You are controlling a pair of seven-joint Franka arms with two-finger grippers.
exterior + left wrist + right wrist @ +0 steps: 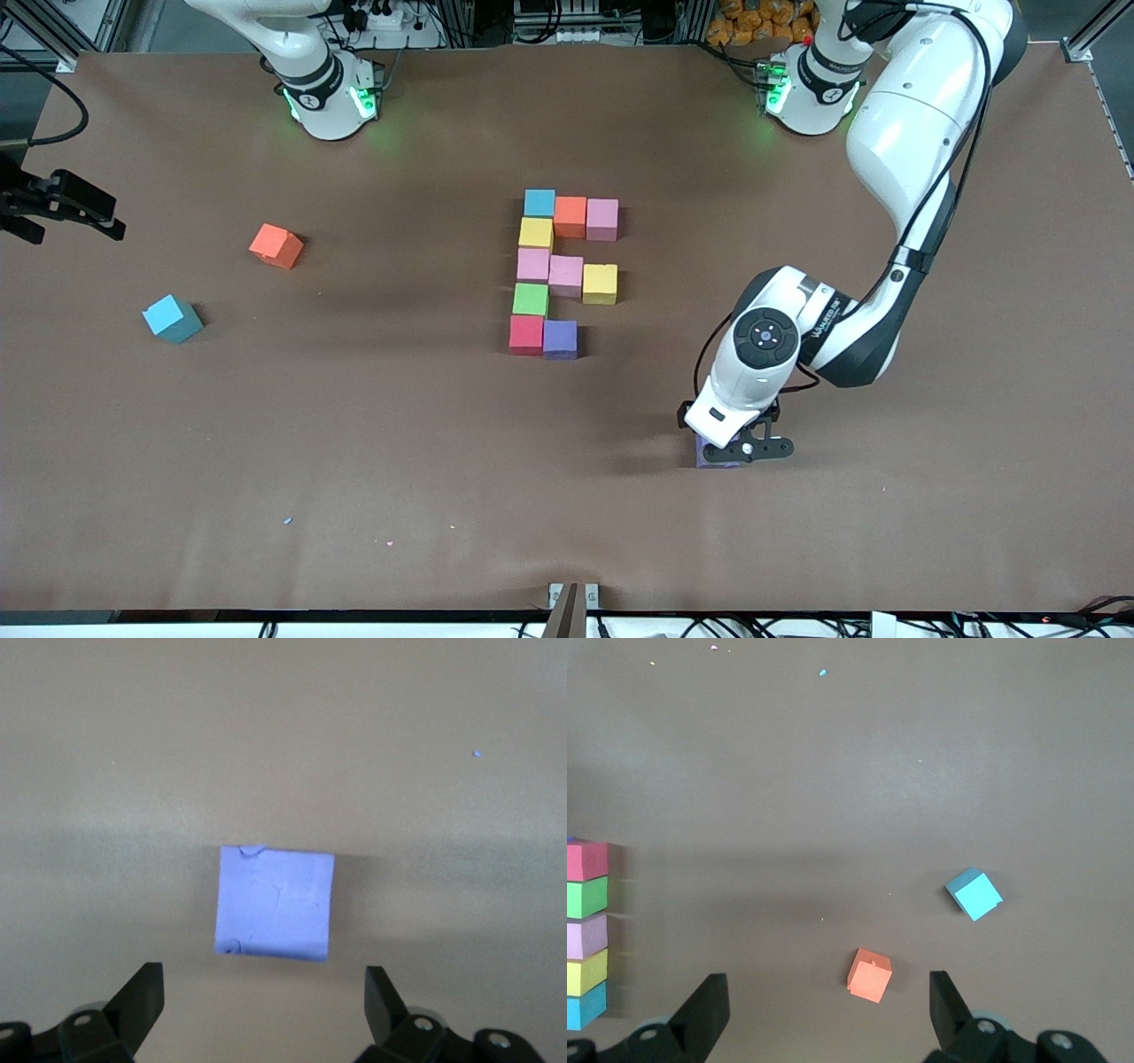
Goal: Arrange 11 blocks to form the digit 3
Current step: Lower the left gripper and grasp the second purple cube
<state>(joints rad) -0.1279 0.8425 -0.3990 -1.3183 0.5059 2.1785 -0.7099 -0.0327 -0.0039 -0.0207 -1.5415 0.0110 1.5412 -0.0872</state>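
The left end effector (740,450) hovers wide open, empty, over a loose purple block (275,902) on the worktop (354,461). Centre it, descend straight, then close squarely. The right end effector (824,1010) waits, open, empty.

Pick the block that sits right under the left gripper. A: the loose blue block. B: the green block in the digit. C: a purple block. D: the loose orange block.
C: the left wrist view shows a purple block on the table below the open left gripper.
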